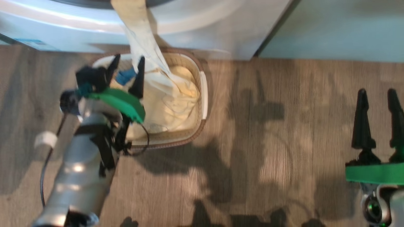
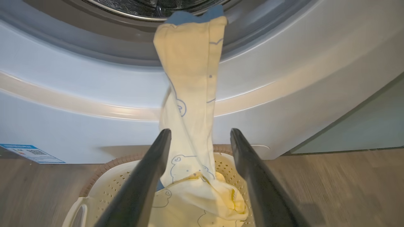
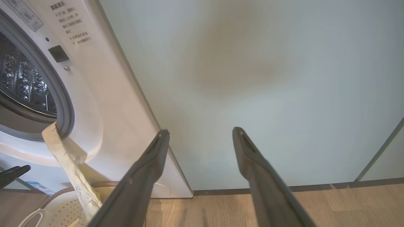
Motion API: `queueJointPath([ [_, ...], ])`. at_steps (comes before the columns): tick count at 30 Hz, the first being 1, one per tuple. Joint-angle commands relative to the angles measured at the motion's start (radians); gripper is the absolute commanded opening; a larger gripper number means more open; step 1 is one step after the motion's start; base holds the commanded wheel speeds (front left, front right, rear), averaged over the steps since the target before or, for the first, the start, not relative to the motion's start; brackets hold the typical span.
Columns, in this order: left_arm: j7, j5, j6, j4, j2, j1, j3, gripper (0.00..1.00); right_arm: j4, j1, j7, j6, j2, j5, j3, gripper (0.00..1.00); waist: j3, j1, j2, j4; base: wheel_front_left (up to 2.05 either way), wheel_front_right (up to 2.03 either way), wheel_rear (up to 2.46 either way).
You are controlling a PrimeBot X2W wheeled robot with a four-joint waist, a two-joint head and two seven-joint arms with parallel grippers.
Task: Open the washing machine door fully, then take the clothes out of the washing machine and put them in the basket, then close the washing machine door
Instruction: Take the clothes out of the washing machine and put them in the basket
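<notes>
The left gripper (image 2: 200, 130), open and empty, hovers over the basket (image 1: 189, 138) holding the clothes (image 2: 189, 78), one end apparently snagged on the washing machine (image 2: 79, 94). The right gripper (image 1: 377, 91) idles open beside the basket; freeing that end and closing the door are left.

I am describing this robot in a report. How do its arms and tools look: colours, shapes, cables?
The left tool and the right tool each have two long black fingers tapering to a point, on a bright green bracket. The left forearm is a glossy silver tube with black fittings. A thin black cable with a white band runs beside it.
</notes>
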Motion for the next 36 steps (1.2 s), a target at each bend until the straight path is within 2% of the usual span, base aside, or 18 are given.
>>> queueJointPath([
  [1, -0.009, -0.008, -0.007, 0.002, 0.043, -0.028, 0.024, 1.00, -0.036, -0.014, -0.005, -0.003, -0.014, 0.007, 0.025, 1.00, 0.042, -0.0002, 0.0000, -0.021, 0.00, 0.00, 0.00],
  [6, -0.010, -0.022, -0.011, 0.083, 0.075, -0.137, 0.041, 1.00, -0.036, -0.043, -0.005, -0.003, -0.014, 0.024, 0.033, 1.00, 0.088, -0.0002, 0.0000, -0.048, 0.00, 0.00, 0.00],
  [16, -0.010, -0.043, -0.016, 0.117, 0.120, -0.236, 0.051, 0.99, -0.024, -0.068, -0.005, -0.003, -0.014, 0.051, 0.044, 1.00, 0.121, -0.0002, 0.0000, -0.080, 0.00, 0.00, 0.00],
  [17, -0.010, -0.045, -0.017, 0.116, 0.122, -0.240, 0.050, 0.63, -0.023, -0.070, -0.005, -0.003, -0.014, 0.053, 0.045, 1.00, 0.122, -0.0002, 0.0000, -0.081, 0.00, 0.00, 0.00],
  [18, -0.010, -0.045, -0.017, 0.116, 0.122, -0.240, 0.050, 0.63, -0.023, -0.070, -0.005, -0.003, -0.014, 0.053, 0.045, 1.00, 0.122, -0.0002, 0.0000, -0.081, 0.00, 0.00, 0.00],
  [19, -0.010, -0.046, -0.017, 0.116, 0.123, -0.242, 0.048, 0.22, -0.022, -0.072, -0.005, -0.003, -0.014, 0.054, 0.045, 1.00, 0.123, -0.0002, 0.0000, -0.082, 0.00, 0.00, 0.00],
  [20, -0.010, -0.050, -0.017, 0.119, 0.123, -0.242, 0.043, 0.00, -0.021, -0.074, -0.005, -0.003, -0.014, 0.056, 0.045, 1.00, 0.122, -0.0002, 0.0000, -0.082, 0.00, 0.00, 0.00],
  [24, -0.010, -0.053, -0.017, 0.109, 0.126, -0.235, 0.035, 0.00, -0.018, -0.077, -0.005, -0.003, -0.014, 0.060, 0.043, 1.00, 0.117, -0.0002, 0.0000, -0.080, 0.00, 0.00, 0.00],
  [28, -0.010, -0.041, -0.017, 0.035, 0.117, -0.198, 0.053, 0.00, -0.014, -0.073, -0.005, -0.003, -0.014, 0.060, 0.035, 1.00, 0.103, -0.0002, 0.0000, -0.069, 0.00, 0.00, 0.00],
  [36, -0.010, 0.056, -0.003, -0.421, 0.044, 0.012, 0.148, 0.00, -0.017, -0.053, -0.005, -0.003, -0.014, 0.039, 0.011, 1.00, 0.066, -0.0002, 0.0000, -0.018, 0.00, 0.00, 0.00],
])
